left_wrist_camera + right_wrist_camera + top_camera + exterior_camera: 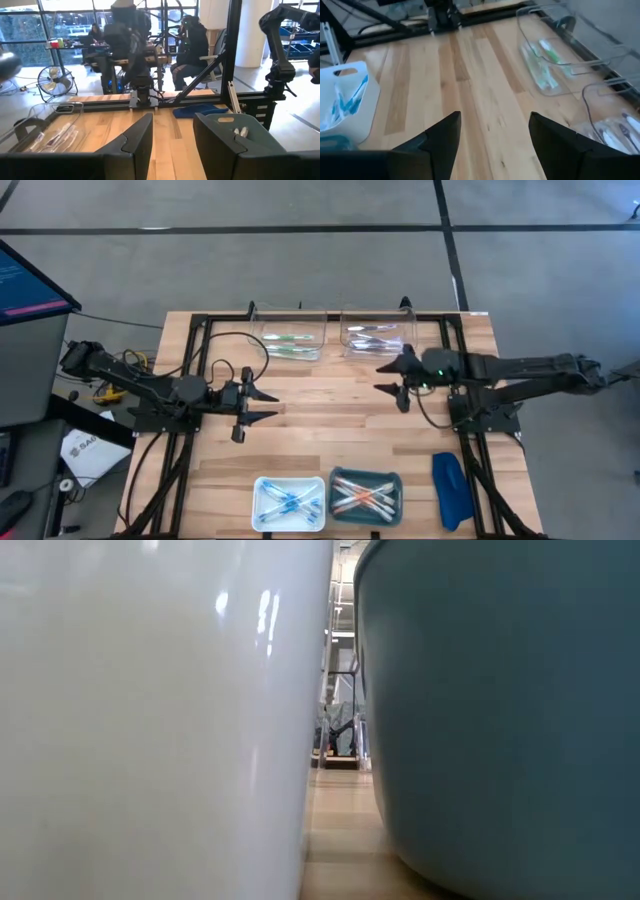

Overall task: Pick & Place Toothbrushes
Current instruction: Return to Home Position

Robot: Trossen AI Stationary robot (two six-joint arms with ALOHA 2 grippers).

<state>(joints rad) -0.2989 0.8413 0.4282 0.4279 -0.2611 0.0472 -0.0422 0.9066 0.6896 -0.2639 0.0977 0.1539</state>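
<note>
Toothbrushes lie in four containers. Green ones (290, 342) fill the left clear bin (262, 330) at the far edge, and silvery, clear-wrapped ones (372, 336) the right clear bin (345, 320). At the near edge blue ones (290, 502) lie in a white tray (258, 490), and orange and white ones (362, 498) in a teal tray (398, 480). My left gripper (268, 405) hovers open over the table's left middle, pointing right. My right gripper (386, 378) hovers open right of centre, pointing left. Neither has anything between its fingers (440, 135).
A large dark-blue oblong object (450, 488) lies at the near right, beside the teal tray. A black frame (200, 330) runs along the table's edges. Bare wood (320, 425) lies between the grippers. In the low view the two tray walls (150, 720) fill the picture.
</note>
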